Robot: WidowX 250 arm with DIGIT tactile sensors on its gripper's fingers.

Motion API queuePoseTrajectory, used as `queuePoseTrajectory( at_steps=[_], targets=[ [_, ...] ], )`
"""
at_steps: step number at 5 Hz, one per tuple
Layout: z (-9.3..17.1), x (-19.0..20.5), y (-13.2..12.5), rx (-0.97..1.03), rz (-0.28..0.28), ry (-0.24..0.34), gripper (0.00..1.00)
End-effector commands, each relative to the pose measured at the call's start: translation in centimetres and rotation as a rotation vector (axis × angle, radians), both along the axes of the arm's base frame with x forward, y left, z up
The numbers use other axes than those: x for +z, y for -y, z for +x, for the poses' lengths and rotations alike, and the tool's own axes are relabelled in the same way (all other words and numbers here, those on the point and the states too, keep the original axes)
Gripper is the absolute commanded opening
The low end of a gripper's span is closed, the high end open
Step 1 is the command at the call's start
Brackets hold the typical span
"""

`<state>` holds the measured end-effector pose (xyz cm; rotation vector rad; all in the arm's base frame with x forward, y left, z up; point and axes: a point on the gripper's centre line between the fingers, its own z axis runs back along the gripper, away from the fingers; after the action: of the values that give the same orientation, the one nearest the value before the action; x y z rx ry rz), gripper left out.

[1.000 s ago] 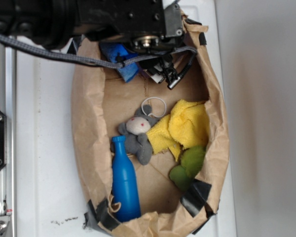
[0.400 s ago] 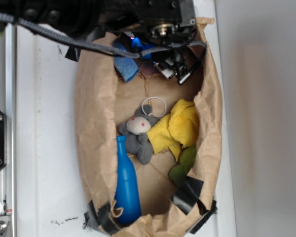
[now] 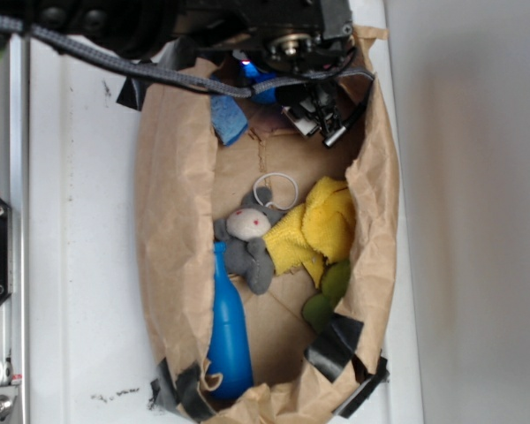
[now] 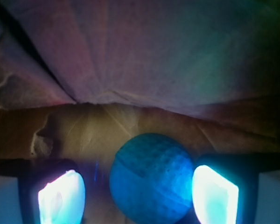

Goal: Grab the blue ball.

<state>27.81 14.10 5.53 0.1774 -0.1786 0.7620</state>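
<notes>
In the wrist view the blue ball point(image 4: 151, 177), teal and finely dimpled, lies on the brown paper floor of the bag. It sits between the two glowing fingers of my gripper point(image 4: 137, 189), which is open. The right finger point(image 4: 214, 193) is right beside the ball, and a gap shows between the ball and the left finger point(image 4: 60, 198). In the exterior view the arm covers the top end of the paper bag point(image 3: 163, 221). Only a blue sliver of the ball point(image 3: 263, 91) shows beneath the arm.
Inside the bag lie a flat blue sponge point(image 3: 228, 119), a grey plush toy point(image 3: 246, 240), a yellow cloth point(image 3: 322, 225), a green object point(image 3: 329, 296) and a tall blue bottle point(image 3: 228, 331). The bag wall point(image 4: 144, 51) rises close behind the ball.
The arm has moved toward the top end of the bag. The bag's sides have drawn in and the left wall now leans over the edge of the blue bottle.
</notes>
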Motion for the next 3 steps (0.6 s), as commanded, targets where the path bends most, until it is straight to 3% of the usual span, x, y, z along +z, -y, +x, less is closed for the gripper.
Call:
queuePoseTrajectory(
  at_steps=[1,2,3],
  targets=[
    [-0.4,0.5,-2.2,0.023,0.071,0.045,1.00],
    [-0.1,-1.4,-1.9,0.018,0.139,0.037,1.00],
    [-0.3,-1.1,-1.6,0.013,0.111,0.041,0.00]
  ],
)
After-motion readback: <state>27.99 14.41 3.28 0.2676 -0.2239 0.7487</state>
